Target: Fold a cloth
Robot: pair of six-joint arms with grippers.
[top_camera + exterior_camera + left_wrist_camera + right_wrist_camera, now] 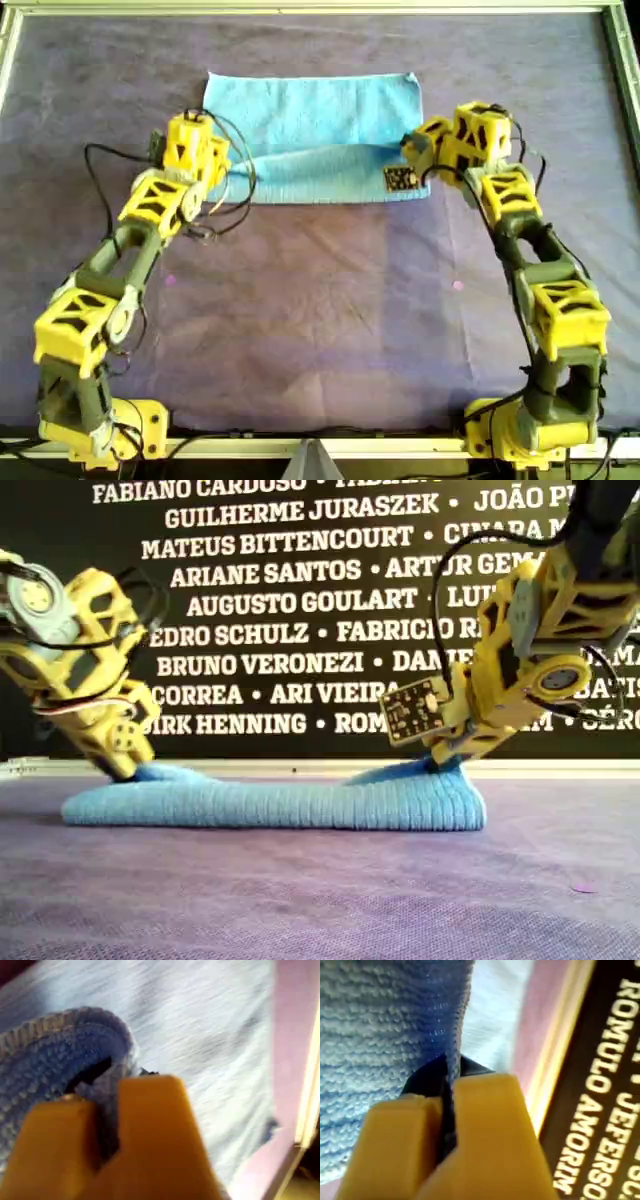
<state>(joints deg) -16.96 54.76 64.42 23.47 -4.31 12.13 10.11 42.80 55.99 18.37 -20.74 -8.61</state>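
Observation:
The light blue cloth [310, 110] lies on the far half of the table, with its near part doubled over in a raised roll [280, 805]. My first gripper [226, 168] is shut on the cloth's edge at the overhead view's left; the first wrist view shows the fabric [200, 1020] pinched between the yellow jaws [109, 1105]. My second gripper [408, 150] is shut on the cloth's edge at the overhead view's right, and the second wrist view shows the ribbed fabric [380, 1020] held in its jaws [447, 1095]. Both grippers [128, 765] [447, 758] sit low at the cloth's ends.
A dark purple-grey covering [320, 310] spans the table inside a pale frame [320, 8]. A black banner with white names [300, 600] stands behind the far edge. A small tag board [400, 179] hangs by my second gripper. Both arm bases [120, 425] [520, 430] stand at the near edge.

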